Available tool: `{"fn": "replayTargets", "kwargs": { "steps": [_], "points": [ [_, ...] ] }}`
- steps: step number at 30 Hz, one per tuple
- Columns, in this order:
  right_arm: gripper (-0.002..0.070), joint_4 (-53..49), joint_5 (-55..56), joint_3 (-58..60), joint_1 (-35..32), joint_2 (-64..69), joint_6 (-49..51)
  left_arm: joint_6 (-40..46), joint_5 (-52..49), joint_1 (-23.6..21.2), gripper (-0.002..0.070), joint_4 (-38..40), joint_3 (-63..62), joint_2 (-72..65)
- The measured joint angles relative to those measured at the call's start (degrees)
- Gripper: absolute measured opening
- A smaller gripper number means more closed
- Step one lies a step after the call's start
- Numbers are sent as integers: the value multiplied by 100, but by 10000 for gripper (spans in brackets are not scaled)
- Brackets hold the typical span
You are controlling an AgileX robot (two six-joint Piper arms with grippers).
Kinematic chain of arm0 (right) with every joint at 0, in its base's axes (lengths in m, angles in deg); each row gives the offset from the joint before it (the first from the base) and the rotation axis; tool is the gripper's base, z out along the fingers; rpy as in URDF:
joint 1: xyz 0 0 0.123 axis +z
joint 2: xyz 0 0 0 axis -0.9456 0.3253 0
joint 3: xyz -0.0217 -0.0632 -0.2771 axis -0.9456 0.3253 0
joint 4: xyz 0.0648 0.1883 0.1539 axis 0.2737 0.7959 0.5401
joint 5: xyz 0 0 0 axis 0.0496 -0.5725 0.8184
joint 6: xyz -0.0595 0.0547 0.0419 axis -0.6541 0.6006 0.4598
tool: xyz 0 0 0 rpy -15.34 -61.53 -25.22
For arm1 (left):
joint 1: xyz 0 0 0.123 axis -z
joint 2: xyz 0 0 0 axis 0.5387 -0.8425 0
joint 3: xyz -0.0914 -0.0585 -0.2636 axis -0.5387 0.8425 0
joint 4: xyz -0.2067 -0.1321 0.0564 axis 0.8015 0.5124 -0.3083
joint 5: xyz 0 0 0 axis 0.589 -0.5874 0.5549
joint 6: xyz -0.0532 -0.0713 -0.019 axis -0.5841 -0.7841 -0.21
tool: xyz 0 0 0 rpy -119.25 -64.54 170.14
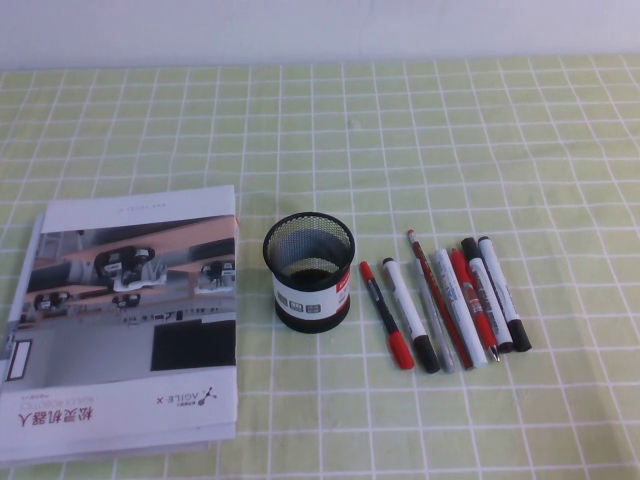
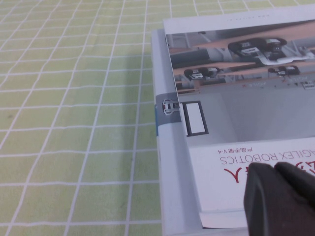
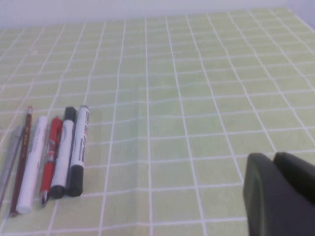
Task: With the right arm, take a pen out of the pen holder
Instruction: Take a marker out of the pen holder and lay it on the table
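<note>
The right gripper (image 3: 273,161) hangs low over bare cloth on the pens' side of the pen holder (image 1: 308,272), out of the high view. Its fingers are pressed together and hold nothing. The left gripper (image 2: 274,169) hovers over the near corner of the booklet (image 1: 125,320) on the holder's other side; its fingers also look closed and empty.

The main risk is that the holder looks empty. No pen stands in it, so a reach inside would likely close on air. The pens (image 1: 445,300) lie flat in a tight row just right of the holder, several touching. A pinch there could catch two at once or roll the neighbours away. The holder is light mesh, so a finger catching the rim could tip or push it towards the booklet. The closed fingers would have to open before any descent, or they would simply knock things aside.

The surface is a green tablecloth (image 1: 450,130) with a white grid, lying flat. Beyond the holder it runs bare to a plain pale wall (image 1: 320,30).
</note>
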Motion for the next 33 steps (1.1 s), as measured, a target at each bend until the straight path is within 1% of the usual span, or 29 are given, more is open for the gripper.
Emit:
{"fn": "replayTargets", "kwargs": {
  "steps": [7,11,17,20,23,25,28,33],
  "points": [
    [-13,90,-431,24,-16,-830,0,0,0,0,-6,0,0,0],
    [-12,109,-704,29,-16,-911,0,0,0,0,-6,0,0,0],
    [-13,129,-761,29,-16,-911,-93,0,0,0,-6,0,0,0],
    [-13,493,-785,29,-16,-911,-565,0,0,0,-6,0,0,0],
    [-13,1321,-941,29,-16,-911,-1631,0,0,0,-6,0,0,0],
    [-13,1678,-1198,29,-16,-911,-2046,0,0,0,-6,0,0,0],
    [-12,1838,-1455,29,-16,-911,-2237,0,0,0,-6,0,0,0],
    [-12,1900,-1498,29,-16,-911,-2302,0,0,0,-6,0,0,0]
  ]
}}
